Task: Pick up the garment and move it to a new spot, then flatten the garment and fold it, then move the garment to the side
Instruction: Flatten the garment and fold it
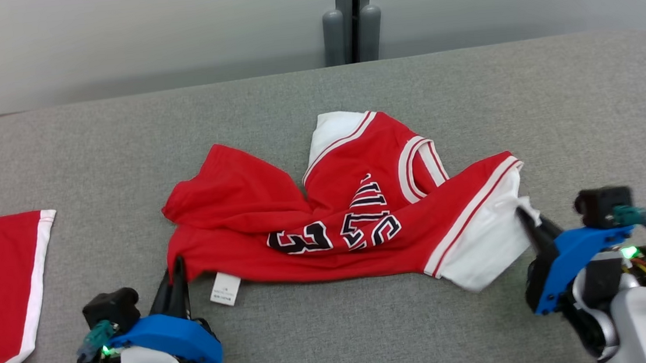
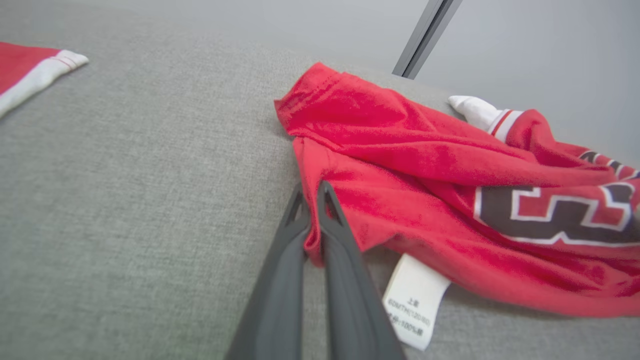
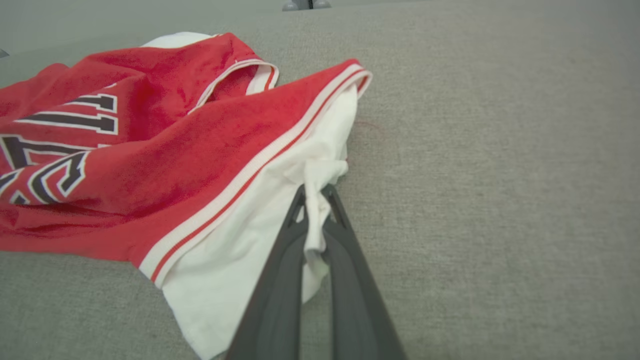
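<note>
Red-and-white garment (image 1: 361,219) crumpled, unfolded, on grey surface.

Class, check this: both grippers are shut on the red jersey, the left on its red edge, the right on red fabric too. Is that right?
One thing is wrong: the right gripper is shut on the white part of the jersey, not on red fabric, as the right wrist view shows. The left gripper does pinch the red edge.
</note>
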### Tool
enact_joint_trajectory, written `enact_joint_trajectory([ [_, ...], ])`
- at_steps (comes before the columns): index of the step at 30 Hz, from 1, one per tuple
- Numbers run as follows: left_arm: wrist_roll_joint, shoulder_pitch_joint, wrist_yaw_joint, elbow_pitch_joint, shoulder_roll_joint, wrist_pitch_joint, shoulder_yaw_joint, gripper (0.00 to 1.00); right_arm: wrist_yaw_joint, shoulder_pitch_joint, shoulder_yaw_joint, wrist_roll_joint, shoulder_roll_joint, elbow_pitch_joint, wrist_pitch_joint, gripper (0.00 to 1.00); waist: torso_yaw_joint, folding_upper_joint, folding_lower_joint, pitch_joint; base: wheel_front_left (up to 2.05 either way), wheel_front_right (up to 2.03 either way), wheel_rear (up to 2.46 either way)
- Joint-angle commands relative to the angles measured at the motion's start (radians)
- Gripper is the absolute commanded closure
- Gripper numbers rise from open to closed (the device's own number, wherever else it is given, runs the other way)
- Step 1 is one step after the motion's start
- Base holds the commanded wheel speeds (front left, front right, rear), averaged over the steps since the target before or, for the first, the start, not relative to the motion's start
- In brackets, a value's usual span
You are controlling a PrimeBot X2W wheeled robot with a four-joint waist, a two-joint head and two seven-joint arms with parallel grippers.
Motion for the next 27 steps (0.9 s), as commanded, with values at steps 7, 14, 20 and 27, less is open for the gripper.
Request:
enact_joint_trajectory([
  [7,-0.111,0.047,-0.008,-0.323,0.042,0.004,-0.006,1.0,0.0,0.077,-0.056,0.072,-0.002,-0.363,0.04,1.0,-0.018,-0.0001,-0.0002,-0.047,0.0,0.0,0.0],
  [14,-0.209,0.031,-0.005,-0.698,0.141,0.168,-0.007,1.0,0.0,0.075,-0.14,0.127,0.001,-0.675,0.093,1.0,-0.028,-0.0001,-0.0002,-0.07,0.0,0.0,0.0],
  [20,-0.305,-0.016,0.026,-0.924,0.163,0.316,0.012,1.0,0.0,0.006,-0.189,0.168,0.003,-0.85,0.121,1.0,-0.028,-0.0001,-0.0002,-0.07,0.0,0.0,0.0],
  [27,-0.417,-0.081,0.087,-1.089,0.18,0.466,0.041,1.0,0.0,-0.194,-0.198,0.242,-0.009,-0.863,0.16,1.0,-0.054,-0.0001,-0.0002,-0.036,0.0,0.0,0.0],
])
